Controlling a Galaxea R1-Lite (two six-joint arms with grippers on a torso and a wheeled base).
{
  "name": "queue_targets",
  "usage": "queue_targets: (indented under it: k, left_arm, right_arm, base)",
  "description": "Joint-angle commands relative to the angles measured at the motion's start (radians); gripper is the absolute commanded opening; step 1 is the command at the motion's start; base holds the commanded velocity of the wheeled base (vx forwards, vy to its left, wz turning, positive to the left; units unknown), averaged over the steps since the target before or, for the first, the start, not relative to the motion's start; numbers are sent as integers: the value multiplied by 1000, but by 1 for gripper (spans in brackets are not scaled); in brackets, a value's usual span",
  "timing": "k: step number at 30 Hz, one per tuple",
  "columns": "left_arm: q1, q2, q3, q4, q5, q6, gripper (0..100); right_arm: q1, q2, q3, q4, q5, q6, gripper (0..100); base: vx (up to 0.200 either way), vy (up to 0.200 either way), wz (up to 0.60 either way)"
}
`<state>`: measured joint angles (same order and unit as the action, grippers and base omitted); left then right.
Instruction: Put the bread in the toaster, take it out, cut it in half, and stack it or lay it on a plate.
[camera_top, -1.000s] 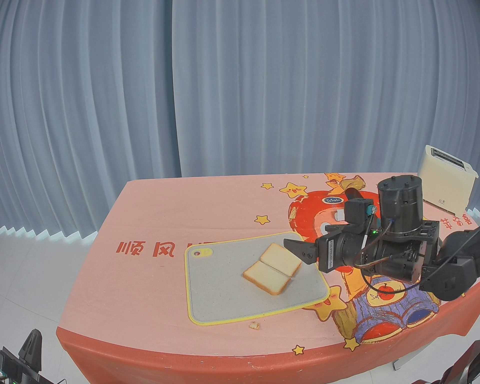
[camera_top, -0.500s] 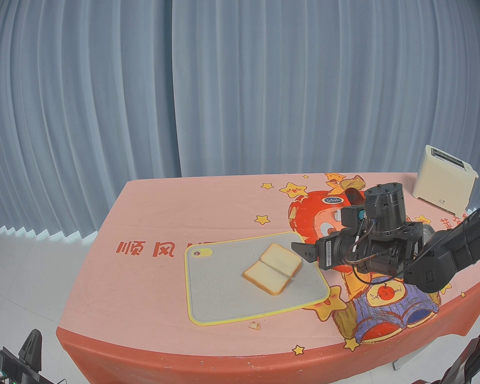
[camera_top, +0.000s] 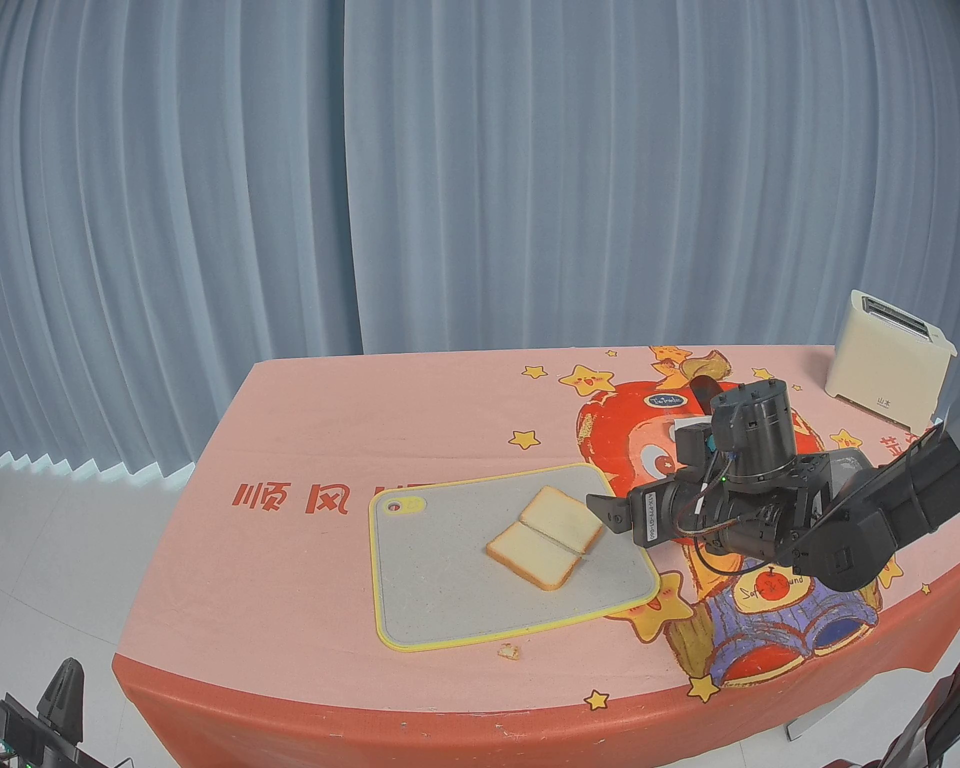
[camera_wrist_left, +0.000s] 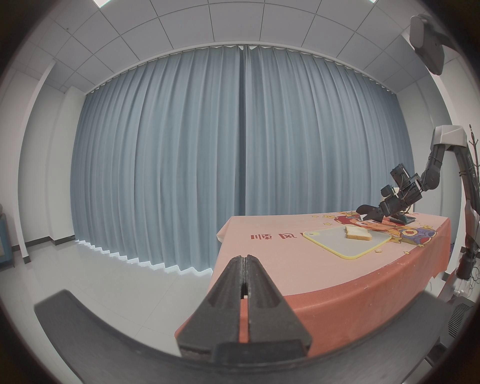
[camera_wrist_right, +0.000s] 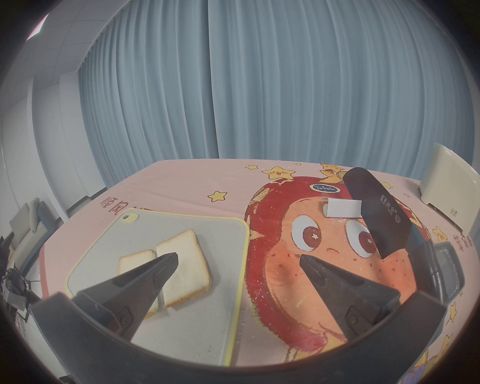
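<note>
Lying on the board (camera_top: 440, 585), the bread (camera_top: 547, 537) is already cut: two halves side by side, touching along a cut that runs in the head view from about 10 o'clock to 4 o'clock. One half sits on the 1 o'clock side of that line, the other on the 7 o'clock side. Each half is longest along the cut.

The right gripper (camera_top: 600, 508) hangs at about 3 o'clock from the bread, just beside the far half and over the board's right edge, with its tips pointing toward 9 o'clock. The right wrist view shows its jaws spread wide and empty (camera_wrist_right: 237, 259). There the bread (camera_wrist_right: 187, 265) lies ahead of the tips, off centre toward one finger, and the board's yellow rim (camera_wrist_right: 235, 305) passes under the gap.

This arm is much the nearer one. To take a half it would likely need to go a little further toward 9 o'clock and drop, with the jaws across the short width.

The left gripper (camera_wrist_left: 244, 265) sits well apart, off the table (camera_top: 330, 430) at about 8 o'clock, with its fingers pressed together on nothing. The toaster (camera_top: 890, 365) stands far off at 2 o'clock. What seems a black knife (camera_wrist_right: 380, 215) lies on the table to the right of the right gripper.
</note>
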<state>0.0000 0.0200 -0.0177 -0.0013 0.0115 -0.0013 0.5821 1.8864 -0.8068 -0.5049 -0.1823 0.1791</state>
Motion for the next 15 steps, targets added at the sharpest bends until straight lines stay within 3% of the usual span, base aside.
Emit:
queue_targets:
  k: [1,15]
  left_arm:
    - [0,1,18,0,1,0,0]
    - [0,1,18,0,1,0,0]
  right_arm:
    - [2,13,6,0,-8,0,100]
    - [13,28,8,-1,-22,-13,100]
  base:
    - [0,0,0]
    - [0,0,0]
